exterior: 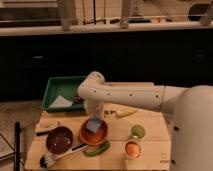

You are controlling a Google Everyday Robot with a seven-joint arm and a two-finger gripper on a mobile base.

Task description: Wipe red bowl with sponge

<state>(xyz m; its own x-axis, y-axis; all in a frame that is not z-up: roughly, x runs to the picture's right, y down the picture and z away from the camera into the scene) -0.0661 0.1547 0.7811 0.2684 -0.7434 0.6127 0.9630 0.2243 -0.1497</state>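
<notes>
Now my gripper [93,120] hangs over the red bowl [95,138], fingers shut above the sponge [93,126] inside it, dark bowl [59,139] just beside.

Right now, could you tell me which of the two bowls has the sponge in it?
The orange-red bowl, beside the darker maroon bowl; the gripper hangs directly over it, at the sponge.

We can read no text or numbers (the small dark mark [163,161] at the front right corner of the table [150,132] is illegible); the gripper [94,122] sits over the red bowl [100,136].
</notes>
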